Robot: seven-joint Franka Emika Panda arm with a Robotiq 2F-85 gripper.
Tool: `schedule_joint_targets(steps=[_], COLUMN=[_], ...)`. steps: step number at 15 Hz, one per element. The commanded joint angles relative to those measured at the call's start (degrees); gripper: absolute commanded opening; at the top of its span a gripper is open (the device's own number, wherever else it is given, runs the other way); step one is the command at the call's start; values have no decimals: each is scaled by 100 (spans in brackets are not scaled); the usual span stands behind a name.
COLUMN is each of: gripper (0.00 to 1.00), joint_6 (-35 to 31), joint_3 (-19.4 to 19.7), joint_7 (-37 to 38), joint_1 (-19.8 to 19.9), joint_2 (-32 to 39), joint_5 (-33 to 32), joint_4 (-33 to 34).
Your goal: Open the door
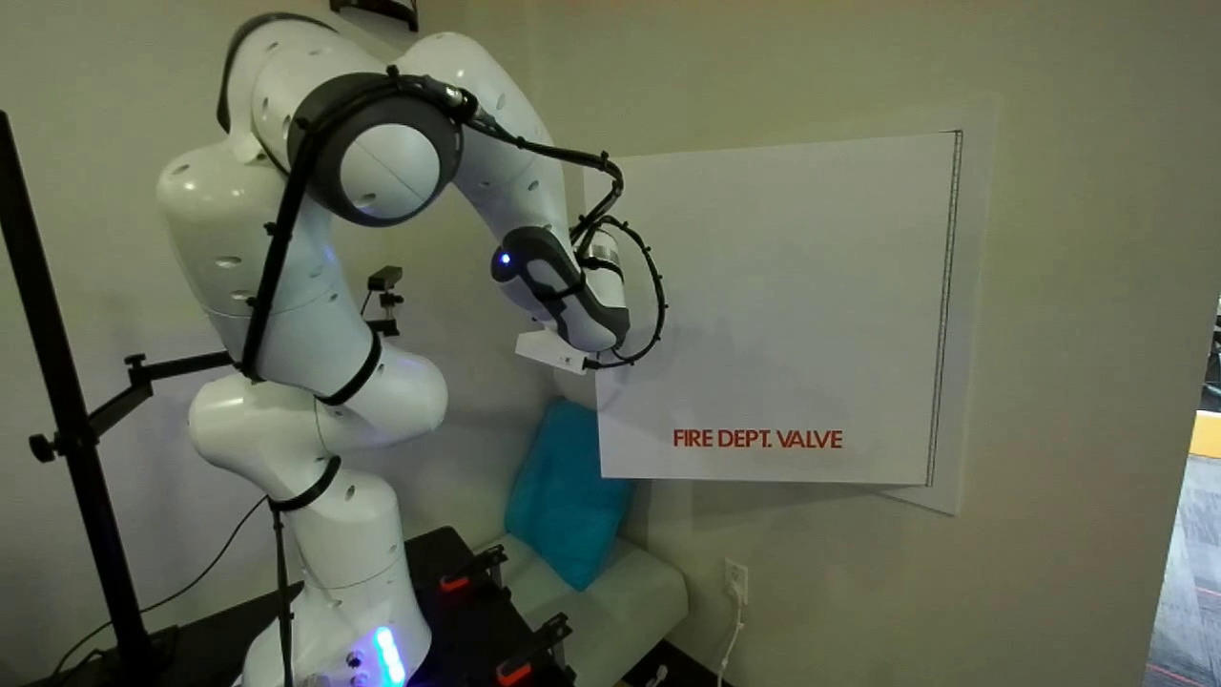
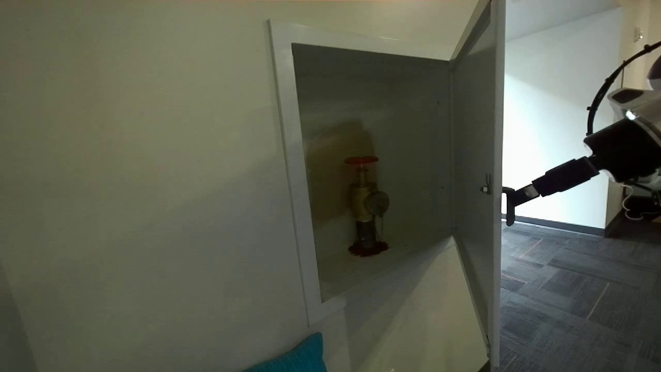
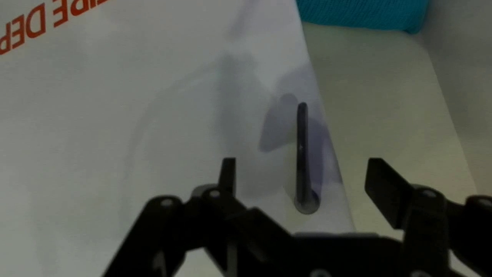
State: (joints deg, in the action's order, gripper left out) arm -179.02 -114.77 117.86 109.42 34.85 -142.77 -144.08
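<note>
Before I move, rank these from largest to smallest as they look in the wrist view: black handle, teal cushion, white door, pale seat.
1. White door
2. Pale seat
3. Teal cushion, cropped at the picture's top
4. Black handle

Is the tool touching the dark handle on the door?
Apart. The wrist view shows the tool open, with a clear gap on each side of the dark handle.

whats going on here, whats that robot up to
A robot arm is working on a white door marked FIRE DEPT. VALVE. The door stands open, showing a valve inside the cabinet. The jaws are open, with the door's dark handle between them in the wrist view, not gripped.
</note>
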Motion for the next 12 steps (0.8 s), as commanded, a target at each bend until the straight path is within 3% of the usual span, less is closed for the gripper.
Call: schedule_joint_targets(steps=[1, 8, 12], gripper=[100, 100, 100], joint_6=[-393, -668, -572], joint_3=[-1118, -1080, -1074], joint_7=[-156, -162, -202], joint_1=[1101, 1034, 819], joint_2=[-389, -805, -339], joint_5=[921, 1147, 668], joint_4=[-83, 35, 22])
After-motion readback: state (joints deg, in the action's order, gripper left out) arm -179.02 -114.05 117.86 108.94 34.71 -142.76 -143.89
